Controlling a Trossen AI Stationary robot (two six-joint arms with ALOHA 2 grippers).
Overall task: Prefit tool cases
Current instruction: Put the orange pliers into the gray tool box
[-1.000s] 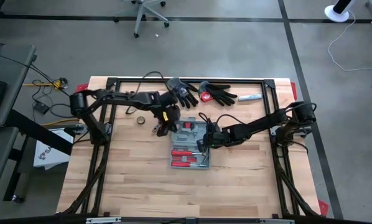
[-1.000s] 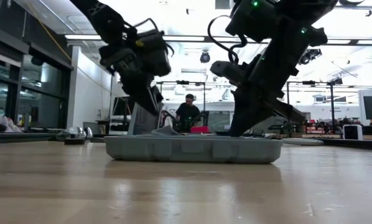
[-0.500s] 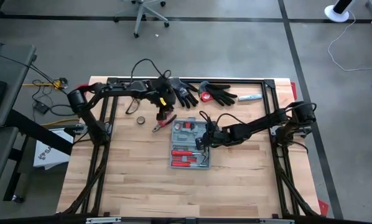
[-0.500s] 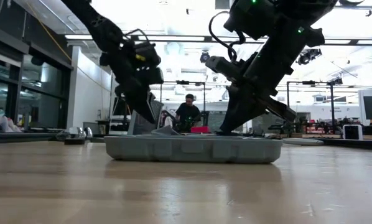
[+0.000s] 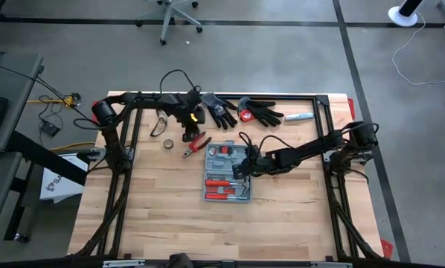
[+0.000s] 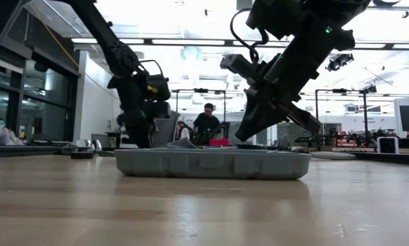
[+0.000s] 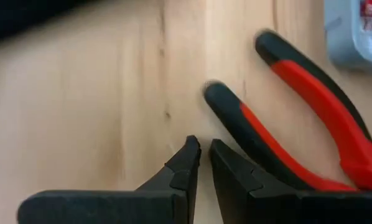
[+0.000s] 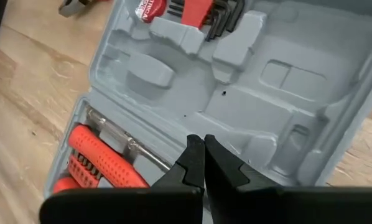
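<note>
The grey-blue tool case [image 5: 228,182] lies open on the wooden table. Red-handled screwdrivers [image 8: 99,158] sit in its moulded tray, beside empty recesses [image 8: 267,81]. Red-and-black pliers [image 5: 197,144] lie flat on the table off the case's far left corner. My left gripper [image 7: 203,149] points down just beyond the pliers' handle ends [image 7: 220,99], its fingers closed to a thin slit with nothing between them. My right gripper [image 8: 200,144] is shut and slants down over the case's middle, near its right side. In the low view its tips [image 6: 242,139] stand a little above the case's rim [image 6: 211,154].
Two black gloves [image 5: 222,112] [image 5: 266,114] and a red-and-white item [image 5: 246,115] lie along the far edge. A pale blue tool [image 5: 301,117] is at the far right and a small tape roll [image 5: 167,144] left of the pliers. A person [image 6: 207,123] sits beyond the table.
My left gripper has swung away from the case's far left corner toward the table's far left and sunk lower, so the pliers on the table now show. My right gripper stays over the case, and its fingers have tipped up a little off the tray.
</note>
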